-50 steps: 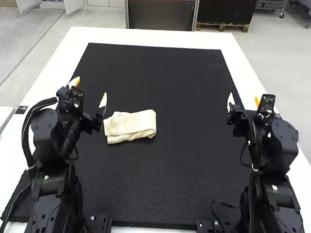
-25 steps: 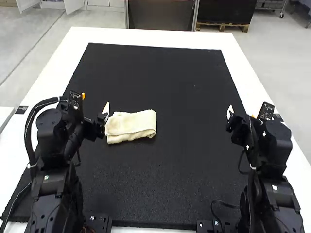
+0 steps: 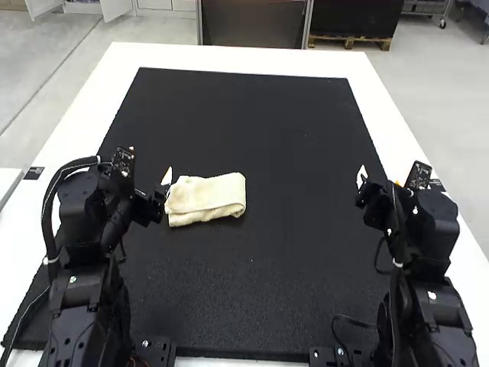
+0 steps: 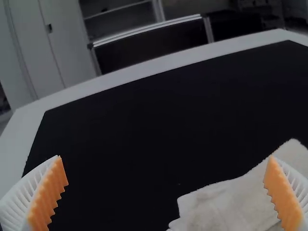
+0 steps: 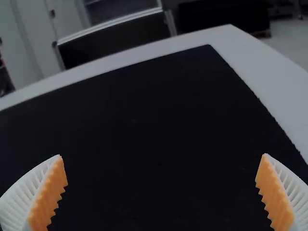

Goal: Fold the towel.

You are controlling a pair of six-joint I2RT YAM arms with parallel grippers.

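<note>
Left ribbed white-orange claw (image 4: 165,158): fingers apart. Right ribbed white-orange claw (image 5: 162,156): same. Oblong fuzzy cream towel (image 3: 207,200), left claw's four o'clock: low swing could bump folds loose.

From where I stand, there's a long white desk with a smooth top (image 3: 229,60), and a large, thin, black four-sided mat (image 3: 244,107) lies flat over most of it. White shows all along the far side and down both long sides, with a bit more at the near edge. The mat looks finely grained, with a few tiny pale specks (image 3: 306,136) on it. A small dark rectangular label (image 3: 34,173) sits on the desk's left border. Just beside that border I can see a flat, pale panel (image 3: 8,183).
</note>
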